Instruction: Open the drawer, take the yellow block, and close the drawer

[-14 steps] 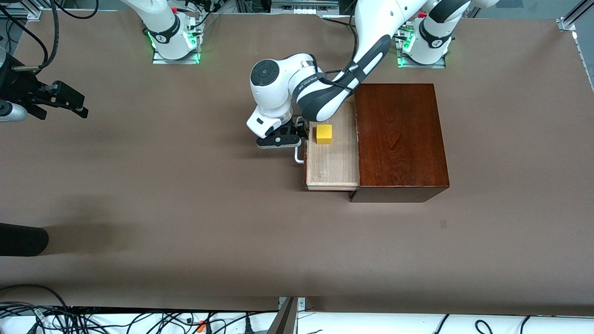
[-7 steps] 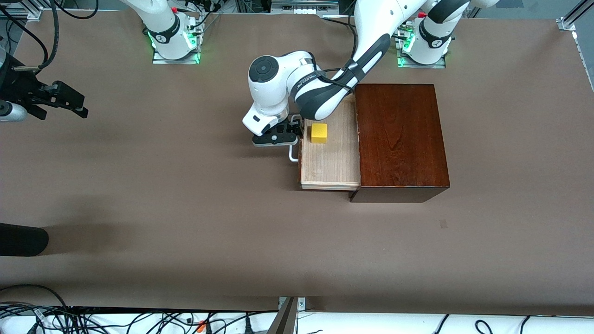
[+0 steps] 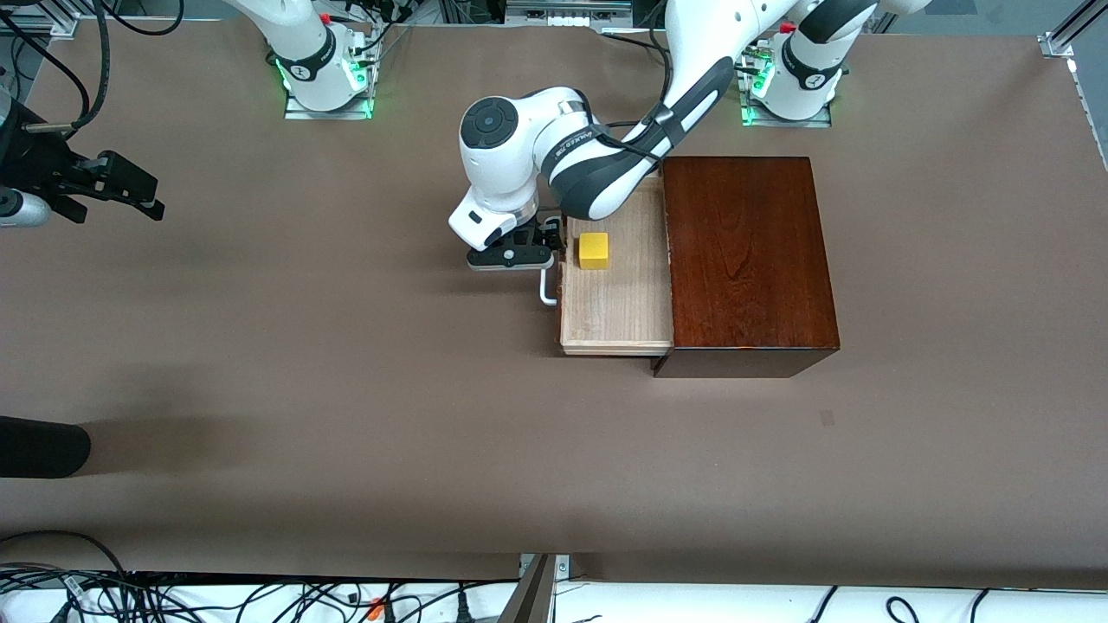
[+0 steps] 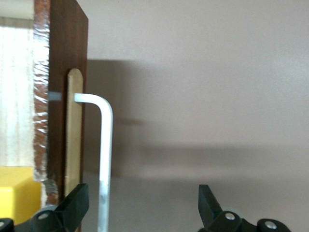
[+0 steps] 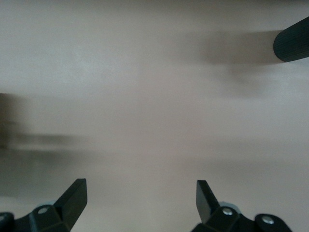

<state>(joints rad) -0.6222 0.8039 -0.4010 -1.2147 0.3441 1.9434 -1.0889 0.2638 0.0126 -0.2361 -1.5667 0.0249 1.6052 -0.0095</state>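
Note:
The mahogany box (image 3: 749, 260) stands toward the left arm's end of the table. Its drawer (image 3: 616, 307) is pulled out toward the right arm's end, showing the pale wood tray (image 4: 14, 96) and the dark front (image 4: 67, 72). The yellow block (image 3: 594, 250) (image 4: 17, 195) lies in the tray close to the drawer front. My left gripper (image 3: 550, 247) (image 4: 143, 203) is open at the drawer front. The white handle (image 3: 547, 290) (image 4: 105, 159) runs between its fingers, close to one of them. My right gripper (image 3: 147, 195) (image 5: 141, 200) waits open over bare table at the right arm's end.
A black rounded object (image 3: 43, 446) (image 5: 292, 43) pokes in at the right arm's end of the table, nearer the front camera. Cables (image 3: 260, 597) run along the edge nearest that camera. Brown tabletop (image 3: 346, 389) spreads around the box.
The drawer has slid a little farther out toward the right arm's end, with the left gripper moving along at the handle and the yellow block riding in the tray. The right arm has not moved.

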